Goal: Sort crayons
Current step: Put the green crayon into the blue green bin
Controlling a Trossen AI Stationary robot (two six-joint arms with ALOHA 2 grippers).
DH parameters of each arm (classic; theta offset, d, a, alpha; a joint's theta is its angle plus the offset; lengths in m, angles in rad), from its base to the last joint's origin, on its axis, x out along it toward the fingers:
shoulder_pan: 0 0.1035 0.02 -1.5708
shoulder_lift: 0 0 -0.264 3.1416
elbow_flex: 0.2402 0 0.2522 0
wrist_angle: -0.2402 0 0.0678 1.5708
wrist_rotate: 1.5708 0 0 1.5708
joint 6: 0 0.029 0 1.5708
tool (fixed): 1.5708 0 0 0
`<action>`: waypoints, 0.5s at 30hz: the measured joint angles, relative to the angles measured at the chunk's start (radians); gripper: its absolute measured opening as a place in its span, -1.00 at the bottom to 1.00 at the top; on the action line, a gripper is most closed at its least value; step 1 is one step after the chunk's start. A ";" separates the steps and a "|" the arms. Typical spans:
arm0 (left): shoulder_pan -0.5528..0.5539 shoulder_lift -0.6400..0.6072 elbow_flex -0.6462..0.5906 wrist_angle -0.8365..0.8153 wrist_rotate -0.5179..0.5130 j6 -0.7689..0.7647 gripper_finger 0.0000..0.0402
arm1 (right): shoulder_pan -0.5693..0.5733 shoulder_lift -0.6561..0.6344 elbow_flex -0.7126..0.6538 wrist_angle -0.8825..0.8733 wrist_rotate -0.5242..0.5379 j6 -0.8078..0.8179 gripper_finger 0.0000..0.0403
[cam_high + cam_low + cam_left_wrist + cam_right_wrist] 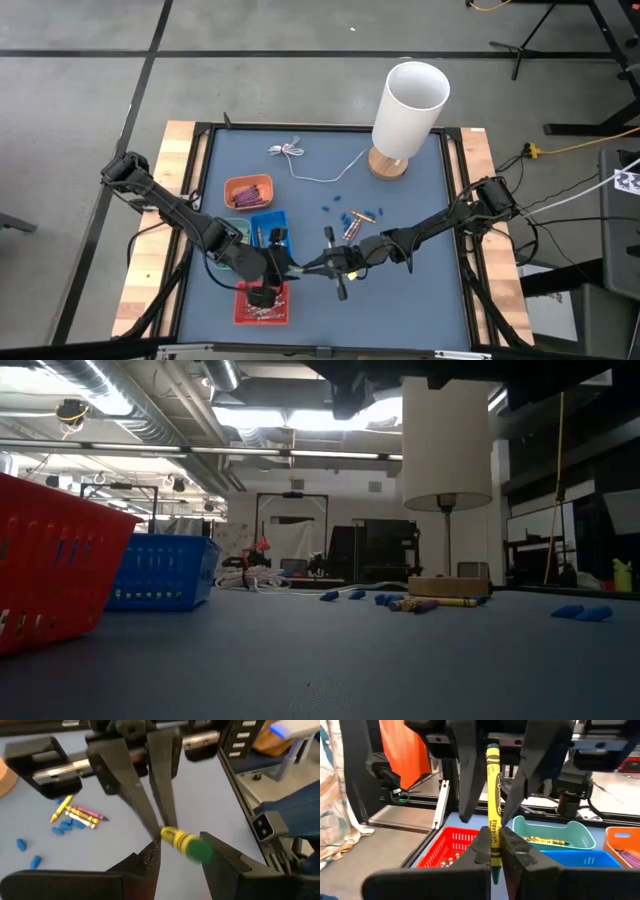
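- Right gripper (pixel 492 851) is clamped on a yellow crayon (pixel 493 805), holding it upright above the trays, seemingly for a handover.
- Left gripper (pixel 181 856) stands spread around the crayon's green tip, ready to take it.
- Teal tray (pixel 580 833) already holds yellow crayons.

**Lamp, cable and trays on the blue-topped table**

A table lamp with a white cylindrical shade (pixel 411 108) and round wooden base (pixel 388 164) stands near the far right corner of the blue-grey table (pixel 400 300). Its thin white cable (pixel 300 155) lies coiled along the far edge. Small blue bits (pixel 337 208) lie scattered mid-table. Orange (pixel 249 192), teal (pixel 237 229), blue (pixel 266 224) and red (pixel 262 304) plastic trays line the left side.
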 joint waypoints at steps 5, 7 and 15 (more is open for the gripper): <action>0.000 0.000 0.000 0.025 -0.037 0.003 -0.41 | 0.001 0.000 0.000 -0.009 0.017 -0.003 -0.92; 0.000 0.000 0.000 0.027 -0.048 0.003 -0.41 | 0.001 0.000 0.000 -0.015 0.017 -0.003 -0.92; 0.000 0.000 0.000 0.027 -0.051 0.003 -0.48 | 0.002 0.000 0.000 -0.017 0.018 -0.003 -0.92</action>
